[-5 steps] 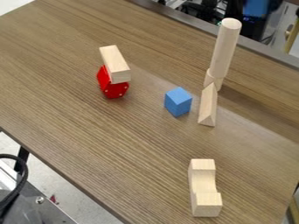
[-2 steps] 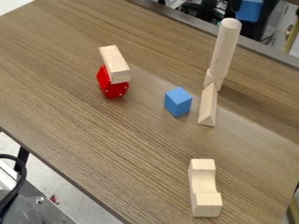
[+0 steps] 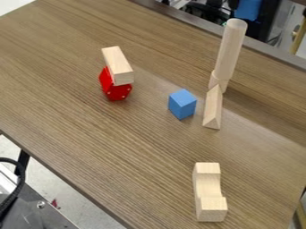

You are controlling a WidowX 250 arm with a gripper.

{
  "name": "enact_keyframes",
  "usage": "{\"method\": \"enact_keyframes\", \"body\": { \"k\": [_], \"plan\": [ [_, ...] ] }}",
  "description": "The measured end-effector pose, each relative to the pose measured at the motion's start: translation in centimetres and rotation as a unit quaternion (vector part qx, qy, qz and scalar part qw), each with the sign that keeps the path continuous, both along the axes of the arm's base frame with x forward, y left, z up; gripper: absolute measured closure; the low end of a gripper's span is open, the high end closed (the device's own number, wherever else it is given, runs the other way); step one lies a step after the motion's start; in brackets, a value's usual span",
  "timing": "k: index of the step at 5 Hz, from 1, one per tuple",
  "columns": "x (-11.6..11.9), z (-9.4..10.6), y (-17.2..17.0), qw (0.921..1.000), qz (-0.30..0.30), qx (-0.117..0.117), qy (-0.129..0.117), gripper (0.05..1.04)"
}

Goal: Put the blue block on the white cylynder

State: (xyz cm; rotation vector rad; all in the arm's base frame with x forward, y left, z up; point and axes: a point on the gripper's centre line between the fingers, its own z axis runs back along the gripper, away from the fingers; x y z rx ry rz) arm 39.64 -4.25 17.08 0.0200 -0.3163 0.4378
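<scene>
Blue block [image 3: 182,104] wants a square grip, clear of the wedge [image 3: 213,112]; jaws' state, I cannot tell.

Lab-like room, wood-grain table [image 3: 71,134], metal plate [image 3: 49,218], black cable [image 3: 22,178], dark equipment [image 3: 206,9] behind

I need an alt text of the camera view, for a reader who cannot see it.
A blue block sits on a brown table beside a triangular wooden block, not on the tall pale cylinder standing behind. A pale rectangular block rests on a red piece, and a notched wooden block lies nearer the camera.
</scene>
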Motion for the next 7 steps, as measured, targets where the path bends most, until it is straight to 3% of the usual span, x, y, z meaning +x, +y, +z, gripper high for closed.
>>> {"method": "enact_keyframes", "body": {
  "k": [3,7],
  "plan": [
    [-1.2,-0.2,0.5,0.9991,0.006,-0.011,0.041,0.521],
    [-0.5,-1.2,0.4,0.9990,0.001,-0.007,0.044,0.521]
  ]
}}
